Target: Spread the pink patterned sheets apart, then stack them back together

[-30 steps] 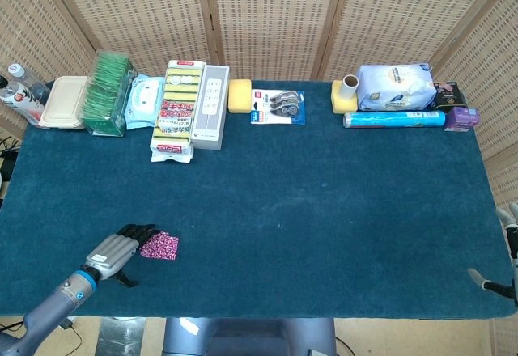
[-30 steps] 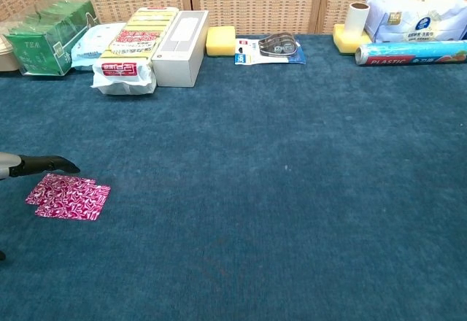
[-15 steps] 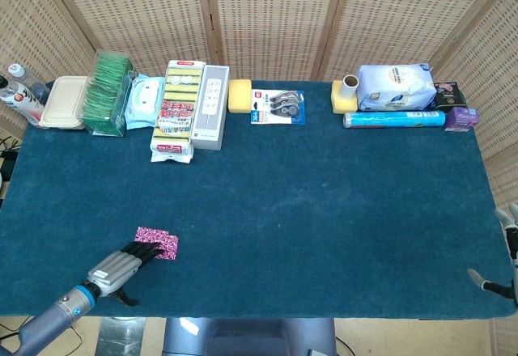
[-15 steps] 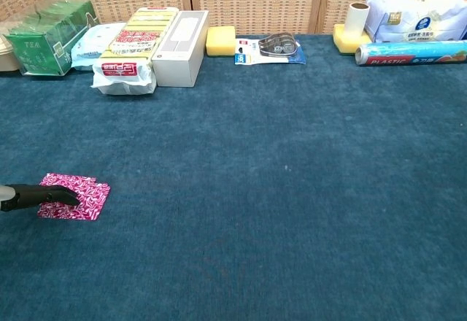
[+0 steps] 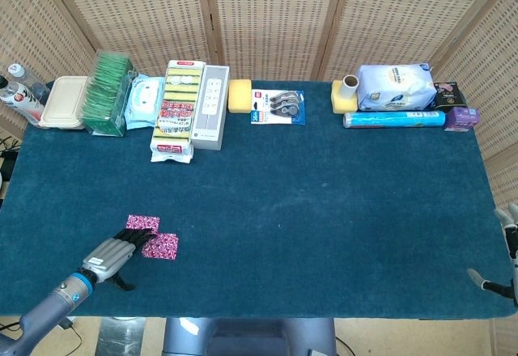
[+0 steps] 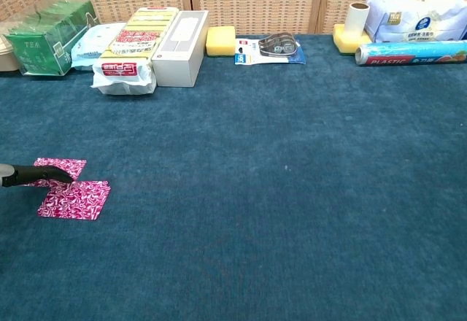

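left hand [image 5: 116, 251]: fingers flat and extended, tips on far pink sheet [image 6: 60, 167], holds nothing
near pink sheet [image 6: 74, 199]: front-left of worktop [image 5: 324, 202], corner touching far sheet
right hand [image 5: 503, 252]: at right edge, mostly cropped, state unclear

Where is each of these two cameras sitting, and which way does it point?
Head view: high up, looking steeply down on the dark blue carpeted table; shows the left hand with its forearm, and a bit of the right hand.
Chest view: lower, looking forward across the table; only the left hand's fingertips show.
Both share the pink patterned sheets and the back-row packages.
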Tool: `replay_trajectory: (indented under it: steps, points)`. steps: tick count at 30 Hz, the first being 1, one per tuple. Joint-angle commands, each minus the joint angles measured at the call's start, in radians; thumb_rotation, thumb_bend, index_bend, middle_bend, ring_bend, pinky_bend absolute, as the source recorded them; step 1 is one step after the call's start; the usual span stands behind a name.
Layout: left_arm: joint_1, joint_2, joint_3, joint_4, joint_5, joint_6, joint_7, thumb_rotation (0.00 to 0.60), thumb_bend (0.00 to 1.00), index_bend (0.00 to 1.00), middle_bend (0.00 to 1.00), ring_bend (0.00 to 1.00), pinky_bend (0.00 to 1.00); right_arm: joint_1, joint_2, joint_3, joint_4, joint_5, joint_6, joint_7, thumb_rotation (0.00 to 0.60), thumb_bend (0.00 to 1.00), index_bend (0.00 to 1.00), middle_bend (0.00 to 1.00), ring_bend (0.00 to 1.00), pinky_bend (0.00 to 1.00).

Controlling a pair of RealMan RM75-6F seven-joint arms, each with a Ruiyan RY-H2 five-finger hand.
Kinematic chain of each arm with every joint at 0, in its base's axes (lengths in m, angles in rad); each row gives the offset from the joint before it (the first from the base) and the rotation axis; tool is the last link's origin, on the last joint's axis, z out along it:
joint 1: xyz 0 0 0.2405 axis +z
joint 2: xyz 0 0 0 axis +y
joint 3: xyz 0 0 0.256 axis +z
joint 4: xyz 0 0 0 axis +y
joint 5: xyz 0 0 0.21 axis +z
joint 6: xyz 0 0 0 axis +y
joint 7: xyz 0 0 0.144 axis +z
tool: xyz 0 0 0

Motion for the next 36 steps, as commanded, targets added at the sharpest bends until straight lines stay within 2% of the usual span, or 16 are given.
replay_trajectory:
  steps: [1, 12, 19, 26, 29, 36]
  points:
    - [-0.005, -0.001, -0.009, 0.011, -0.020, -0.008, 0.003, 0.600, 0.06, 0.00, 0.00, 0.00, 0.02, 0.000, -0.001, 0.000, 0.000, 0.000, -0.001, -0.001, 0.600, 0.00, 0.07, 0.01, 0.00, 0.00]
    - [0.003, 0.020, -0.028, 0.050, -0.069, -0.001, -0.027, 0.600, 0.06, 0.00, 0.00, 0.00, 0.02, 0.000, -0.001, -0.002, -0.002, -0.002, 0.000, -0.008, 0.600, 0.00, 0.06, 0.01, 0.00, 0.00]
    - [0.018, 0.066, -0.030, 0.016, -0.012, 0.041, -0.104, 0.600, 0.06, 0.00, 0.00, 0.00, 0.02, -0.004, -0.002, -0.006, 0.002, -0.006, 0.002, -0.002, 0.600, 0.00, 0.06, 0.01, 0.00, 0.00]
    - [0.028, 0.111, 0.014, -0.045, 0.124, 0.084, -0.132, 0.600, 0.06, 0.00, 0.00, 0.00, 0.02, 0.000, 0.001, -0.004, -0.005, -0.004, -0.003, -0.007, 0.600, 0.00, 0.07, 0.01, 0.00, 0.00]
    - [0.037, 0.115, 0.052, -0.080, 0.183, 0.090, -0.123, 0.600, 0.06, 0.00, 0.00, 0.00, 0.02, -0.001, 0.003, -0.004, -0.005, -0.003, -0.002, -0.002, 0.600, 0.00, 0.07, 0.01, 0.00, 0.00]
    - [0.054, 0.099, 0.088, -0.085, 0.227, 0.102, -0.107, 0.600, 0.06, 0.00, 0.00, 0.00, 0.02, -0.002, 0.007, -0.004, -0.003, -0.002, -0.003, 0.008, 0.600, 0.00, 0.06, 0.01, 0.00, 0.00]
